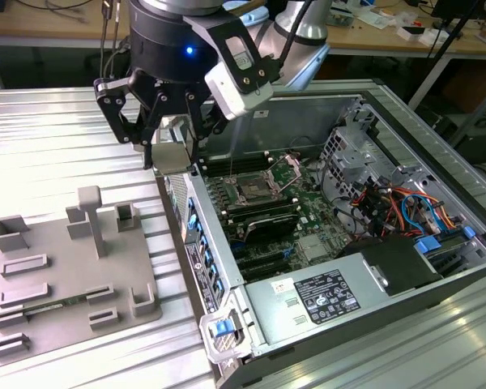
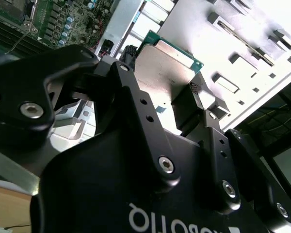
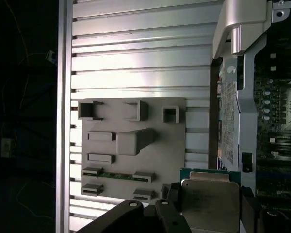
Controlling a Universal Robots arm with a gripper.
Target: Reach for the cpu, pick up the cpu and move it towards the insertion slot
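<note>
The open computer case [image 1: 364, 243] lies on its side on a ribbed metal table [image 1: 57, 146]. Its near wall [image 1: 196, 243], lined with blue clips, runs as a raised edge between the table and the green board [image 1: 308, 215] inside. In the exterior view the claw [image 1: 172, 158] hangs over the far end of that wall, right at the case's corner. To the exterior view's left of it the ribbed surface lies open, with the grey tray [image 1: 65, 275] of raised blocks well apart from the claw, nearer the camera. To the exterior view's right the ground drops into the case.

The claw is clamped on the chip [image 1: 170, 156]: its black fingers [image 2: 196, 104] press against opposite sides of the silvery square, which is lifted off the tray and held in the air. In the second wrist view the chip's [image 2: 165, 68] metal top and thin green rim sit between the fingers, with the tray's pale blocks behind it. In the first wrist view the chip [image 3: 209, 204] hangs beside the case's edge, just past the tray [image 3: 131, 145].

The socket [image 1: 251, 192], a silver frame with a dark centre, sits on the board inside the case, near the claw to the exterior view's right and lower, past the wall. Long black slots [image 1: 263, 219] lie just beside it
</note>
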